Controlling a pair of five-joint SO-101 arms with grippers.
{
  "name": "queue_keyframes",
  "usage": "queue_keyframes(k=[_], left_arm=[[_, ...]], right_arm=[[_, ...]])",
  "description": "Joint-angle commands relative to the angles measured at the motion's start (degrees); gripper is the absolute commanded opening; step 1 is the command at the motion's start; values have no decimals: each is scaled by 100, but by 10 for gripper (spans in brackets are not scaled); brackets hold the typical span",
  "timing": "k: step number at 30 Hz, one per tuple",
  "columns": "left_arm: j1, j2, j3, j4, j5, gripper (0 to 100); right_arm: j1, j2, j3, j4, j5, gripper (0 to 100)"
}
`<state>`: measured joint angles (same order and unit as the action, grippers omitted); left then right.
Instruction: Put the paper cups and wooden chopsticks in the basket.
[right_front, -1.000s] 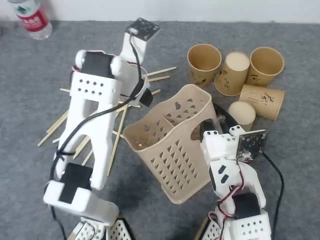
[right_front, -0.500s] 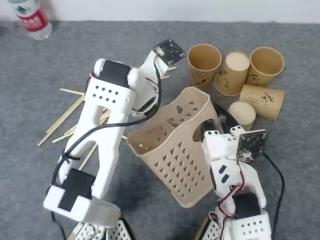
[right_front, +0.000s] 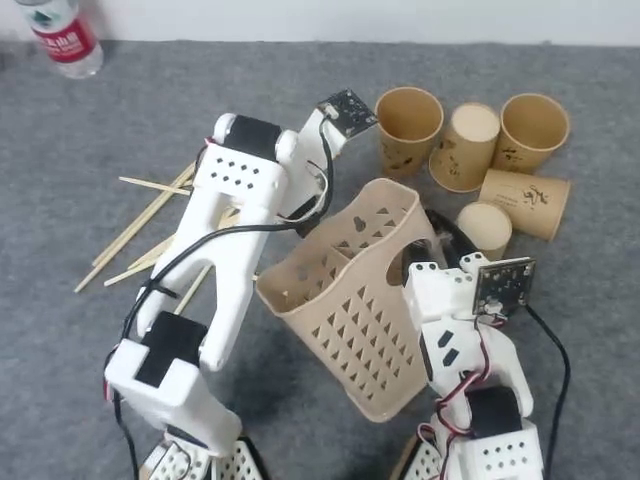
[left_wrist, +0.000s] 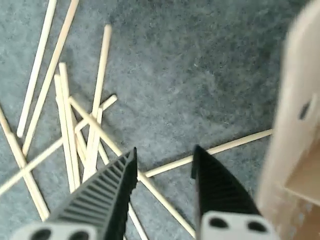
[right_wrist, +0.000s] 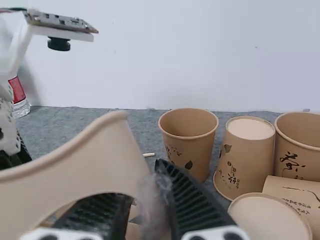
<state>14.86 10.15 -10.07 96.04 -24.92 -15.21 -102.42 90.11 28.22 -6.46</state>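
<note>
L gripper (left_wrist: 165, 151) jaws apart, low over wooden chopsticks (left_wrist: 94, 131) strewn on grey mat (right_front: 60, 160), just beside basket (right_front: 350, 300). R gripper (right_wrist: 141, 181) clamped on basket wall, basket tilted btw the two arms. Paper cups (right_front: 470, 150) bunched on mat near basket's far side, one lying on its side.

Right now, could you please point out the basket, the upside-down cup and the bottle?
basket (right_front: 345, 305): high view, perforated side wall.
upside-down cup (right_front: 474, 123): high view, its upturned base.
bottle (right_front: 64, 40): high view, its red label.
</note>
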Motion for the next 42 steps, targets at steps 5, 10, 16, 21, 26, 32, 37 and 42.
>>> queue_keyframes(k=[5, 10, 16, 21, 26, 32, 37, 42], left_arm=[[413, -26, -514, 79, -387, 12], [404, -70, -585, 220, -387, 9], [396, -343, -1367, 466, -378, 9], [457, -1143, -1429, 466, -396, 9], [413, -1459, -1288, 466, -387, 10], [448, -1538, -866, 466, -176, 170], [448, -1582, -901, 457, 598, 242], [448, -1055, -708, 457, 607, 242]], right_arm=[[13, -154, -158, -22, -44, 7], [13, -154, -158, -22, -44, 7], [13, -145, -132, -48, -44, 9], [-22, -154, 70, -295, -44, 9], [-22, -154, 237, -593, -44, 9], [-4, -154, 229, -585, -44, 9], [-31, -154, 255, -629, 396, 9], [-31, -154, 255, -629, 448, 9]])
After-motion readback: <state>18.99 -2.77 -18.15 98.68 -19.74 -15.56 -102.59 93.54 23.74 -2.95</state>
